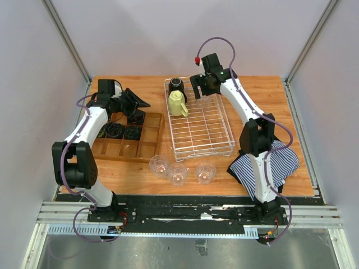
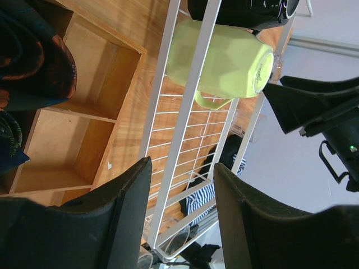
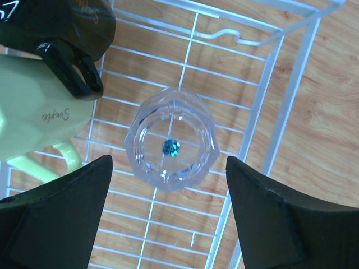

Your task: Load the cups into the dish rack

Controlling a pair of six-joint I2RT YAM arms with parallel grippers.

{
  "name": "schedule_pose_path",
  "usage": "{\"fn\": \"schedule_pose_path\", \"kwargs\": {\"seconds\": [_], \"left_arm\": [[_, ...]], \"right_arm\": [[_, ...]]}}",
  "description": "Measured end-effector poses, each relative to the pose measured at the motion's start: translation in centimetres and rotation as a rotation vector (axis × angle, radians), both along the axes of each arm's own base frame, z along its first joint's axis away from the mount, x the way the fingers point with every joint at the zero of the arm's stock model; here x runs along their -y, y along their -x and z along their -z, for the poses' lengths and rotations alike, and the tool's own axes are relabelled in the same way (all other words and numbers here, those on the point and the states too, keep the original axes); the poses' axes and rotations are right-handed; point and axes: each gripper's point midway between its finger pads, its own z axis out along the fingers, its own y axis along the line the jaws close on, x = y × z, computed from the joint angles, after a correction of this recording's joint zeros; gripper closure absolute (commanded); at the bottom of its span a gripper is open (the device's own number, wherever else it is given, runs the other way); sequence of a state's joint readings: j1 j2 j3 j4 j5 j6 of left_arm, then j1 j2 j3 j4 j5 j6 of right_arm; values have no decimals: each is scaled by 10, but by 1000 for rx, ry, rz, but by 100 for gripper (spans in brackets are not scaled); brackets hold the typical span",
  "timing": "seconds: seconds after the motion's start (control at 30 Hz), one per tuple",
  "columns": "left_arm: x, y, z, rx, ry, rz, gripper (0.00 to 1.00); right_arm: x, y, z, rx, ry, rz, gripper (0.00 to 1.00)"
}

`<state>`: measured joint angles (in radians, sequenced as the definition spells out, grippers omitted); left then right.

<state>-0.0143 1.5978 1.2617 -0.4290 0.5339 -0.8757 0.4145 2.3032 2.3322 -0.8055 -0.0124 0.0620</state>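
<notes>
Left pincer [image 2: 182, 168], fingers apart, toward the rim of the dish rack [image 2: 180, 129]; yellow-green mug [image 2: 224, 59] upside down inside.

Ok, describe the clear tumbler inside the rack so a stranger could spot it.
Find the white wire dish rack mid-table, then its far end under the right pincer. The clear tumbler stands on the grid there, the rack's only see-through, handleless cup; beside it are a black mug and a yellow-green mug.

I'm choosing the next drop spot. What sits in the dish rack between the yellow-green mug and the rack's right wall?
One clear tumbler on the dish rack grid, clearest in the right wrist view.
</notes>
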Motion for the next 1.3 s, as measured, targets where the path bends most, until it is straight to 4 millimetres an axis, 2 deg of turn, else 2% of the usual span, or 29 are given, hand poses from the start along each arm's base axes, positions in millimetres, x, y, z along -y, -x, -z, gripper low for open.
{"fn": "schedule_pose_path", "kwargs": {"seconds": [0.17,0.27,0.33,0.37,0.47,0.5,0.6,0.77,1.0,1.2,1.3], "left_arm": [[0,2,1,2,2,-1,48],[0,5,2,-4,6,-2,48],[0,6,3,-4,7,-3,48],[0,6,3,-3,7,-3,48],[0,8,2,3,6,-3,48],[0,9,2,4,6,-3,48],[0,12,-1,13,6,-3,48],[0,17,-4,24,5,-3,48],[-1,22,-9,40,-9,5,47],[-5,28,-14,40,-23,-1,47],[-10,30,-15,39,-34,-14,47]], "right_arm": [[1,11,-25,36,-40,3,20],[4,21,-44,65,-61,4,27],[8,29,-54,76,-68,4,39],[9,33,-57,78,-70,5,48],[15,48,-58,60,-73,14,84],[17,53,-54,47,-75,20,90],[22,64,-41,7,-64,27,92],[31,71,-21,-47,-49,50,95],[38,61,-8,-67,-41,74,99],[33,48,35,-131,-11,78,99],[33,46,47,-147,-2,79,99]]}}
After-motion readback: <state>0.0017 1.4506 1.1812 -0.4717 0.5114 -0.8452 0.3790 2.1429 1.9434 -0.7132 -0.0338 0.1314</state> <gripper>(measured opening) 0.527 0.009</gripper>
